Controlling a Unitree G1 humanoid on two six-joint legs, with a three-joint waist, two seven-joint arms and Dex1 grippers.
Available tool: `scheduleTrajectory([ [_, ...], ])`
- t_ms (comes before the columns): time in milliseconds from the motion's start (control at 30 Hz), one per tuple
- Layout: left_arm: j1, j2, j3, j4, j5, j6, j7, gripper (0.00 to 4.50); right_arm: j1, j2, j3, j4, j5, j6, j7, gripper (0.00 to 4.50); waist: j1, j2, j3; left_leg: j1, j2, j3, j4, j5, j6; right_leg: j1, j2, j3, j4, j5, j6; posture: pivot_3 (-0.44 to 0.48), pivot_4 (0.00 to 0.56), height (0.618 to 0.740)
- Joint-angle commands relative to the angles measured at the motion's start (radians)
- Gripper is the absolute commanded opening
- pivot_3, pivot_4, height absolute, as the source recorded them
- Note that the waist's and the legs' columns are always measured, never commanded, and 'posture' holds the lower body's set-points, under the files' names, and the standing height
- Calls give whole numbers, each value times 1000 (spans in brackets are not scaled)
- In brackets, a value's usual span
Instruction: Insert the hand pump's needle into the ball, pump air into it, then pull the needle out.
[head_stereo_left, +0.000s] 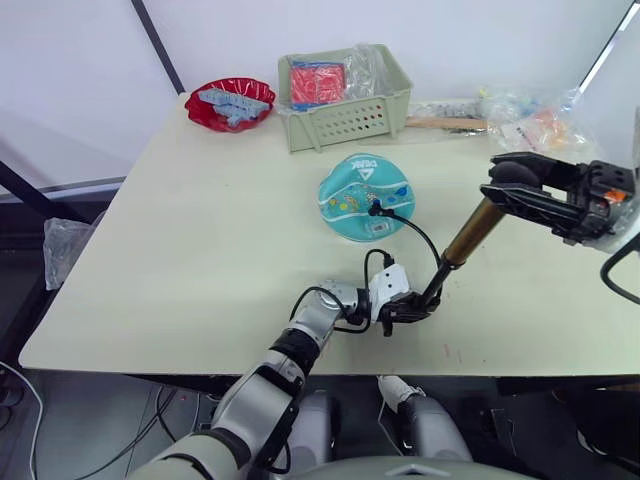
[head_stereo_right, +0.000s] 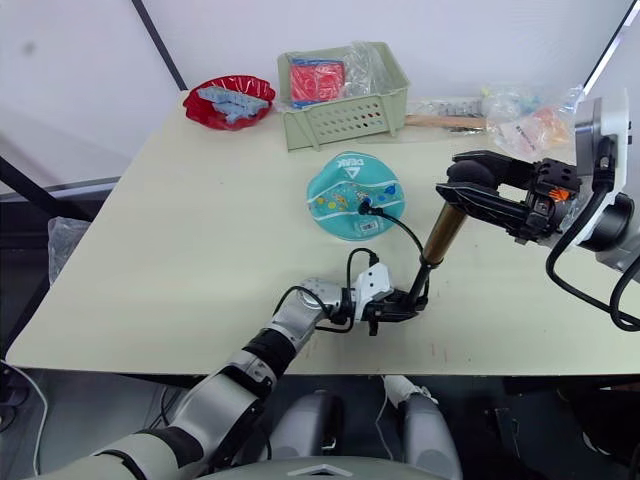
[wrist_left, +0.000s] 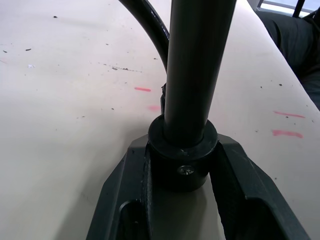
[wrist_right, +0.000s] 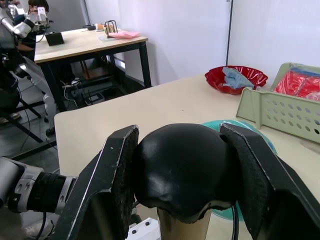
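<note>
The teal ball (head_stereo_left: 366, 196) lies flattened on the table, white logo up, with the black needle fitting (head_stereo_left: 376, 209) stuck in its near side. A thin black hose (head_stereo_left: 420, 237) curves from there down to the hand pump (head_stereo_left: 470, 235), which leans from near-centre up to the right. My left gripper (head_stereo_left: 408, 306) is shut on the pump's black base cap (wrist_left: 182, 159) at the table surface. My right gripper (head_stereo_left: 512, 186) is shut on the black handle (wrist_right: 181, 167) at the top of the gold barrel.
A green perforated basket (head_stereo_left: 345, 119) holding a red packet stands behind the ball. A red bowl (head_stereo_left: 230, 103) sits at the back left. Plastic-wrapped items (head_stereo_left: 530, 120) and a wooden stick (head_stereo_left: 445, 123) lie at the back right.
</note>
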Motion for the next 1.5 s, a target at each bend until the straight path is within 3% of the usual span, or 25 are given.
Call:
scheduleTrajectory([
  [33,18,-13,-25,87,45,-1,4,1123,-49,-25,-108,-24,19,-33,-26,2078,0,0,0,0,0,0,0,0,0,0,0,0,0,0,0,0,150,738],
  [733,-17,-46,-19,238,112,-136,87,1123,61,-43,-90,-39,139,96,-68,2078,3,-1,-3,4,-2,0,1,0,1,5,-5,-2,0,0,0,0,150,738],
  [1033,-12,-43,-6,283,126,-204,123,1123,135,23,44,-19,-61,26,5,2078,0,-3,-13,6,-2,0,0,0,1,6,-6,-2,-1,-1,-2,0,150,738],
  [1267,-19,-46,5,304,124,-227,123,1123,277,127,221,48,-411,-218,90,2078,-3,-8,-28,9,-2,0,0,0,1,9,-4,-3,-1,-2,-2,0,150,738],
  [1500,-24,-43,8,324,139,-200,89,1123,288,222,348,104,-538,-266,77,2078,-5,-9,-36,11,0,0,0,0,1,9,-1,-3,-1,-2,-3,0,150,738],
])
